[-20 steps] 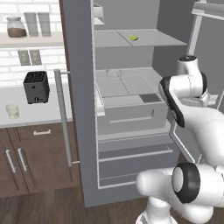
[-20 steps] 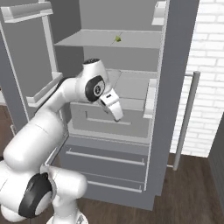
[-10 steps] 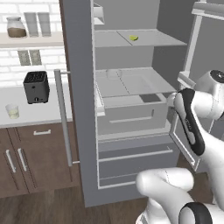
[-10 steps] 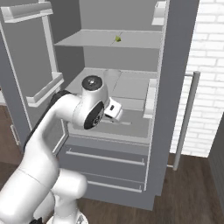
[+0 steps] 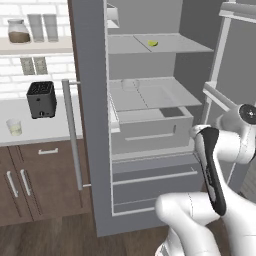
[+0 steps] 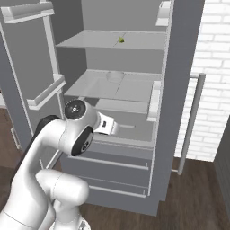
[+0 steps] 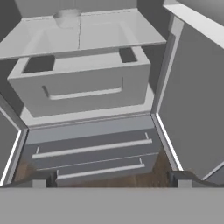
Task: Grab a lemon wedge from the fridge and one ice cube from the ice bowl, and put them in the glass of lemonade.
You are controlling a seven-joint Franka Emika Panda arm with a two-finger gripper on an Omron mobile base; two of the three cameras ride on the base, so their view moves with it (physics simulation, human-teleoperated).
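**Arm pulled back low, fridge open, wedge not yet reached**

Change vs a sec ago: arm has swung down and back from mid-fridge height; the hand now sits low, in front of the fridge, aimed at the crisper drawer and bottom drawers. Fingers spread as wide as they go, nothing between them; gripper tips just peek in at the hand view's bottom.

Meaning: prob. repositioning before the reach. Wedge still untouched, so step 1 is barely begun; ice cube comes after.

Lemon wedge lies alone on the upper shelf, well above the hand. Tiny, yellow-green, soft-edged.

Shelves: flat, pale, translucent-looking panels. Fridge body matte grey, boxy; handle a long silver bar. Glass of lemonade on the counter by the black toaster, clear, short.
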